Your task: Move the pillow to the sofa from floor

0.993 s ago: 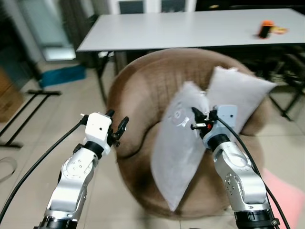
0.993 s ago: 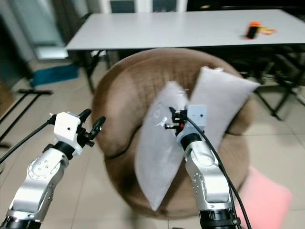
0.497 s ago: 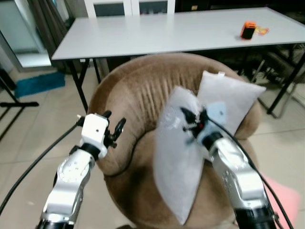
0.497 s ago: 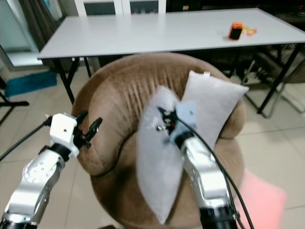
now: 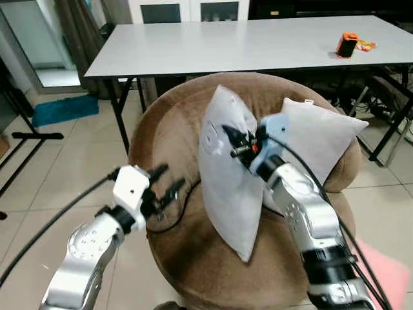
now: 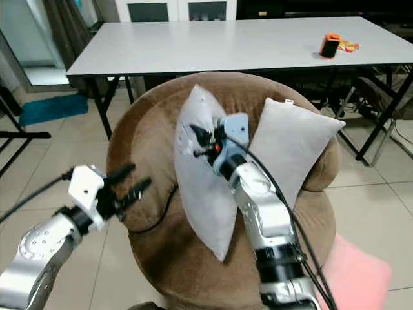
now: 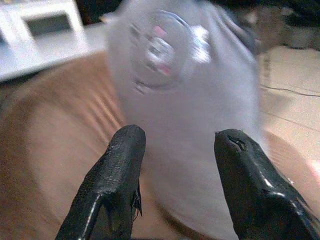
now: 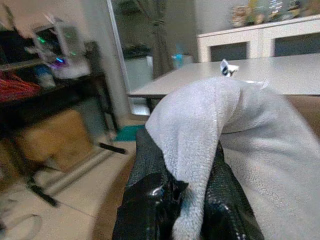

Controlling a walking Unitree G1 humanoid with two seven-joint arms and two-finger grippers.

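Your grey pillow now hangs over the seat of the round brown sofa, its lower corner down at the cushion and its top edge lifted higher against the backrest than a second ago, when it drooped lower and tilted toward the front. The right gripper has it pinched near the upper edge — in the right wrist view the black fingers are squeezed on a fold of the fleece. A second grey pillow leans on the backrest just beside it, touching on the robot's right. Your left gripper, fingers spread apart and holding nothing, has come in from beside the sofa's outer wall to hover over its left side, pointing at the held pillow. Behind the sofa stands a long white table with a small orange-and-black object on it — the camera has shifted, so the table sits differently in view.
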